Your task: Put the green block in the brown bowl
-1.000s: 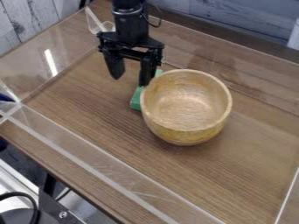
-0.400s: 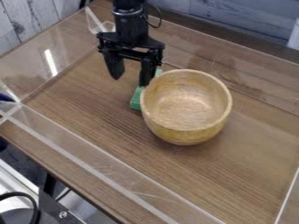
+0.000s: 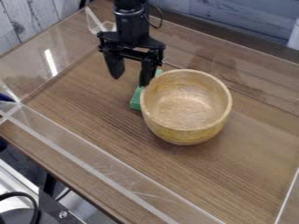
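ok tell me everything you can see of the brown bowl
The brown bowl is round and deep, light tan, wood by its look, with faint grain and a thick, smooth rim around a wide mouth. It sits upright on the wooden table, nothing visible inside. The green block lies at its left side in the picture, partly hidden; whether they touch is unclear.

- one round light-brown wooden bowl with thick walls (image 3: pixel 184 129)
- one bright green rectangular block (image 3: pixel 136 99), partly hidden
- one black robot arm (image 3: pixel 129 26)
- one brown wooden-plank table (image 3: pixel 87 118)
- at least one thin black cable (image 3: pixel 31 198), loosely curved; the exact number of cables is unclear
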`<control>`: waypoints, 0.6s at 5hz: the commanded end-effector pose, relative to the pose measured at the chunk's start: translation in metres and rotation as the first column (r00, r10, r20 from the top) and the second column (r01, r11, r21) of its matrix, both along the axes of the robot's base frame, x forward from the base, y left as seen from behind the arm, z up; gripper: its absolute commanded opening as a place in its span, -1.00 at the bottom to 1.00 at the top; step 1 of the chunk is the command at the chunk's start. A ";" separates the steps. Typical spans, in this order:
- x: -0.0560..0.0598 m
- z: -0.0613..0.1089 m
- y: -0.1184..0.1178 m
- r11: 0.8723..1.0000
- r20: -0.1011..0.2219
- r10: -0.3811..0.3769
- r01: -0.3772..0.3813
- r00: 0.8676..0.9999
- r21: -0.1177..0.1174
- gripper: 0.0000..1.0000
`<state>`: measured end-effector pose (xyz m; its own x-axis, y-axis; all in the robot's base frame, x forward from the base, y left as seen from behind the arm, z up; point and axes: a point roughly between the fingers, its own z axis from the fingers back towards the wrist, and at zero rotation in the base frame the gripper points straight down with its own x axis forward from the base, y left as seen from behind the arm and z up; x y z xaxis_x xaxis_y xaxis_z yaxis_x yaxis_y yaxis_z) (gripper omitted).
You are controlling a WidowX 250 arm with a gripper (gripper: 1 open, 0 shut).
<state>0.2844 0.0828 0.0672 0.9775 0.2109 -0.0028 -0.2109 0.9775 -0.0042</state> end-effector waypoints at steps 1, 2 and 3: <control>0.006 0.005 0.000 1.000 0.032 0.000 -0.001 1.000 0.021 1.00; 0.007 -0.005 0.000 1.000 0.011 0.004 -0.004 1.000 0.023 1.00; 0.009 -0.008 -0.007 1.000 0.007 -0.012 0.011 1.000 0.018 1.00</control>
<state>0.2877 0.0745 0.0488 0.9787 0.2029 -0.0326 -0.2027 0.9792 0.0077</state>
